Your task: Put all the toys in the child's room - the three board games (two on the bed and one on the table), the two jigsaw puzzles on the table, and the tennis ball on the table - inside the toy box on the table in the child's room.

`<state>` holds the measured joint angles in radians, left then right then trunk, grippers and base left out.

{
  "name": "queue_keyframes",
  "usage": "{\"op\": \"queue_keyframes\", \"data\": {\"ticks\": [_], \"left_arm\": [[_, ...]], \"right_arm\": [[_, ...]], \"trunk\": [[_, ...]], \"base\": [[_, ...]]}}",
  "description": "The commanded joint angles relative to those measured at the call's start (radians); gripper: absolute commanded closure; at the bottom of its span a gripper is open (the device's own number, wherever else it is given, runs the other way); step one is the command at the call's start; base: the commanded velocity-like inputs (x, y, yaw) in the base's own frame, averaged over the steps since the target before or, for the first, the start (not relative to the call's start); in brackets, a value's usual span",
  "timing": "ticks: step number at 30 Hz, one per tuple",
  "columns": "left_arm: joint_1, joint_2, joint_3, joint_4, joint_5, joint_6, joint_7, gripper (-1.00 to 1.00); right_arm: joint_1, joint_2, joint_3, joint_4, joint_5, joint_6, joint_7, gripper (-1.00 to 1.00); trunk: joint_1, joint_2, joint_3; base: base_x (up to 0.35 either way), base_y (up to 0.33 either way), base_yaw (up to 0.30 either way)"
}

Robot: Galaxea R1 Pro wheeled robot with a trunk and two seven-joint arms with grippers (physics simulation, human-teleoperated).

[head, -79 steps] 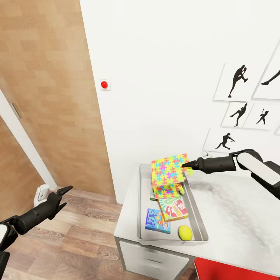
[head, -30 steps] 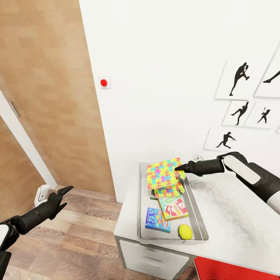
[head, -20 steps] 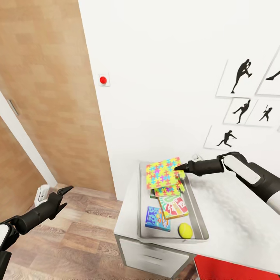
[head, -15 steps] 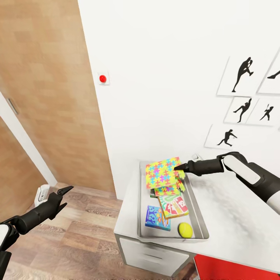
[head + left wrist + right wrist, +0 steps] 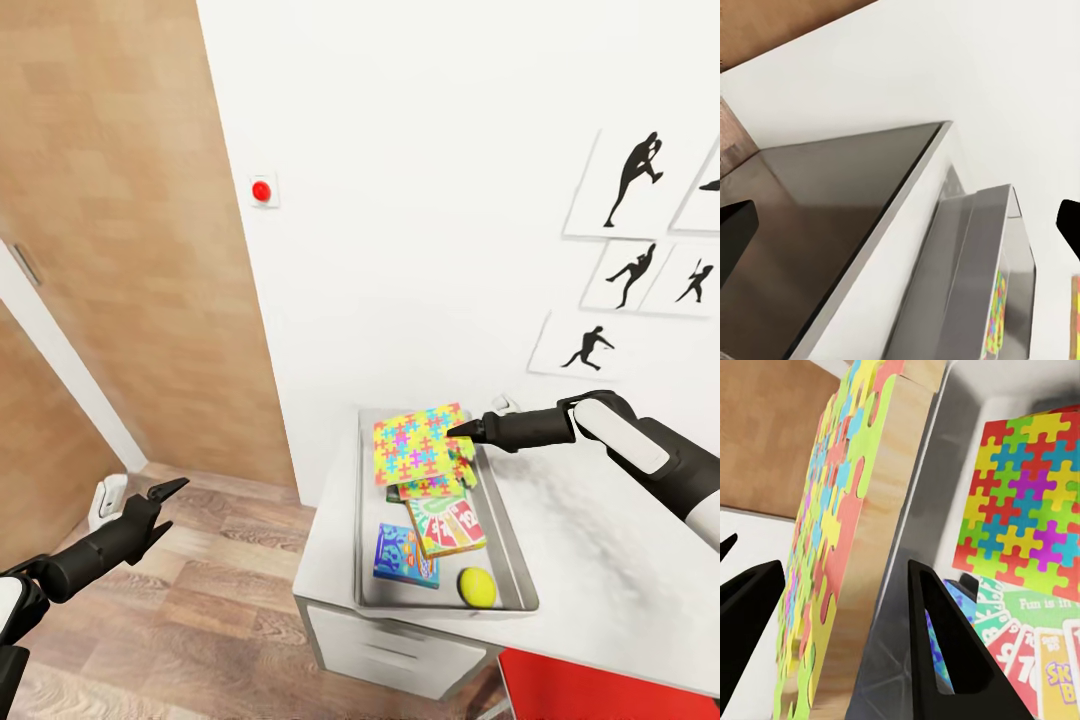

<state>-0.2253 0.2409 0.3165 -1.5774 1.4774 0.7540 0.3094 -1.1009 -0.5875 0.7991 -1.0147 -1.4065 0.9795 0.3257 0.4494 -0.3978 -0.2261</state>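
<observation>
puzzle [image 5: 415, 445] lower, held tilted | second puzzle [image 5: 432, 487] beneath | toy box [image 5: 366, 530]

Two black tapered arms w/ pointed black two-finger grippers: left gripper [image 5: 166, 503], right gripper [image 5: 459, 432]. White shell panel is seen on right forearm.

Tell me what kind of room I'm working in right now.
Probably a child's bedroom or playroom: black sports silhouette pictures hang on the white wall, a toy box on the table holds a jigsaw puzzle, board games and a tennis ball.
</observation>
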Motion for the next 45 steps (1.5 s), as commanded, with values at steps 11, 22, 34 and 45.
{"op": "queue_keyframes", "data": {"ticks": [11,22,34,45], "left_arm": [[-0.002,0.000,0.001,-0.001,0.011,0.003,0.010,-1.00],[-0.002,0.000,0.001,-0.001,0.011,0.003,0.010,-1.00],[-0.002,0.000,0.000,-0.001,0.010,0.002,0.010,-1.00],[-0.003,0.000,0.000,-0.001,0.010,0.002,0.010,-1.00]], "right_arm": [[-0.002,-0.001,0.003,0.000,0.007,-0.001,0.012,1.00],[-0.002,-0.001,0.003,-0.001,0.007,-0.001,0.012,1.00],[-0.002,-0.001,0.002,0.001,0.007,-0.002,0.012,1.00],[-0.005,-0.001,-0.001,0.000,0.008,-0.002,0.012,1.00]], "trunk": [[0.001,-0.002,-0.020],[0.001,-0.002,-0.037],[0.001,-0.002,-0.057],[0.001,-0.002,-0.074]], "base": [[0.000,0.000,0.000],[0.000,0.000,0.000],[0.000,0.000,0.000],[0.000,0.000,0.000]]}}
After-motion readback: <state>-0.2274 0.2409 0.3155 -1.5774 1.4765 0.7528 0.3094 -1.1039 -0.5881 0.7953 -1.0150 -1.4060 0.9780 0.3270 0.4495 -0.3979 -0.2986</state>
